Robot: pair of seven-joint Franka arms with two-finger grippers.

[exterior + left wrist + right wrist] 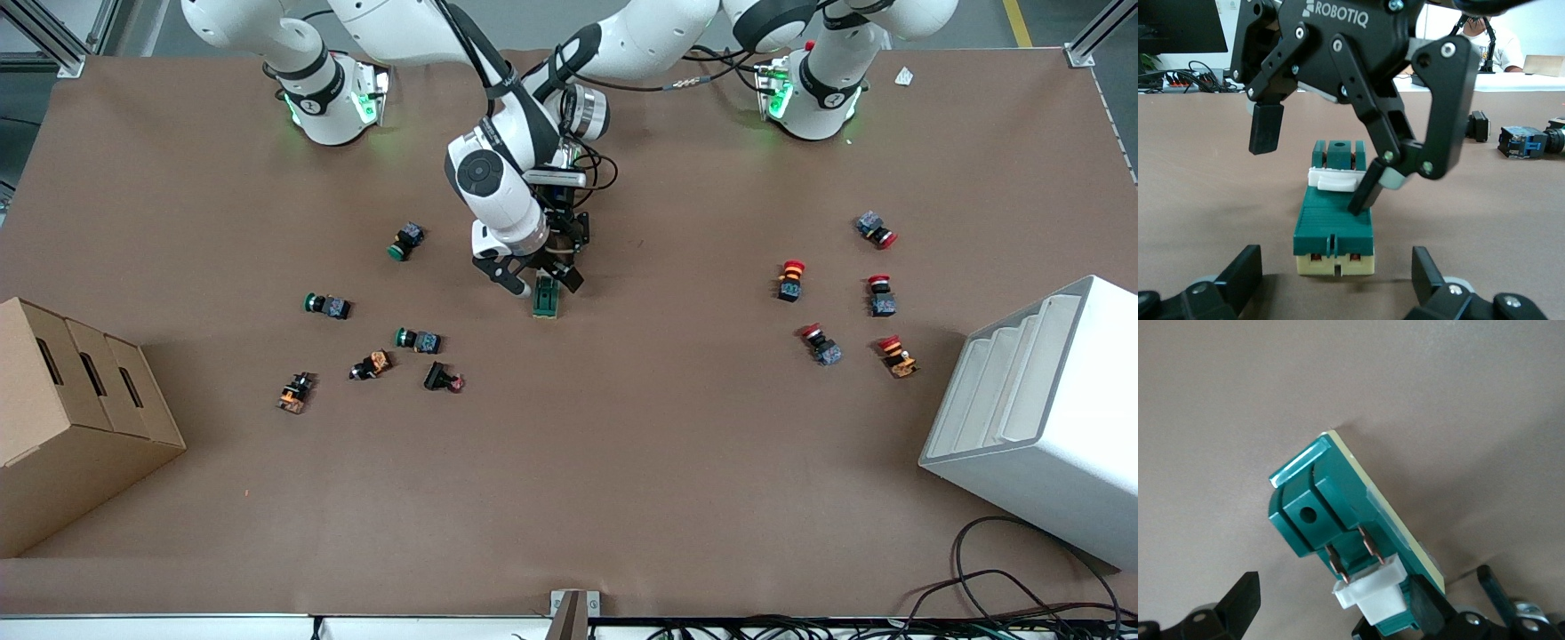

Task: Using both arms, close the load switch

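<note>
Green moulded plastic, the load switch [546, 298] lies on the table [622, 462] mid-way between both bases, probably light and stiff (white lever [1336, 179] likely delicate), with the right tool [539, 283] and left tool [1331, 283] both spread apart around it.

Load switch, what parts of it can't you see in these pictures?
Front view: both wrists cover one end of the load switch, and the tools blend together.
Left wrist view: the open right tool, with one finger at the white lever, hides part of it. The open left tool at the switch's plain end is cut by the edge.
Right wrist view: a finger of the right tool hides part of the lever end.
</note>
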